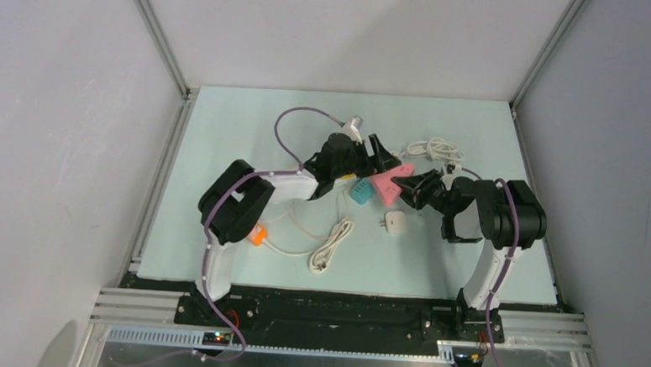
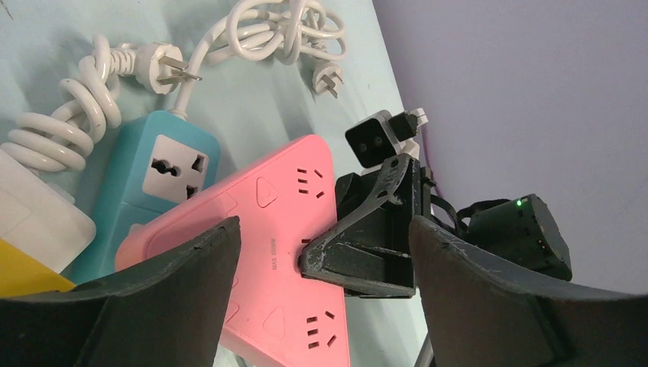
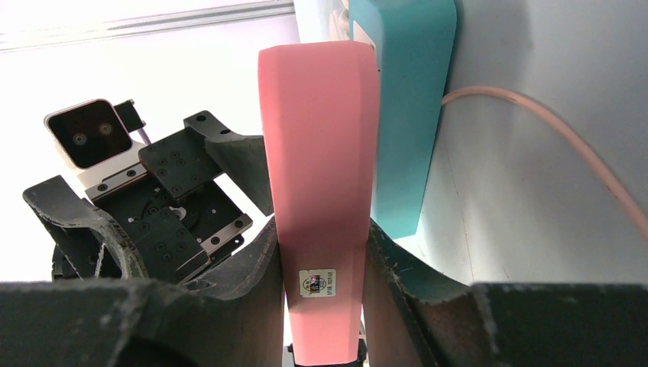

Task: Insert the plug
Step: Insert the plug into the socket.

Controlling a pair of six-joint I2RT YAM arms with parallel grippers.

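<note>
Zero plugs [image 2: 164, 70] seated yet: my right gripper [image 3: 322, 256] clamps the pink power strip [image 2: 283, 206], my left gripper [image 2: 325, 237] gapes empty near it.

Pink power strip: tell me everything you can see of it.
The pink power strip is smooth plastic with rounded corners, three-hole sockets and small triangle marks on its face, and a small sticker on its edge. No plug sits in the sockets visible. The right gripper clamps its edge; a teal power strip lies beside it.

Soft, even light throughout; right wrist background blows out white, shadows faint.
</note>
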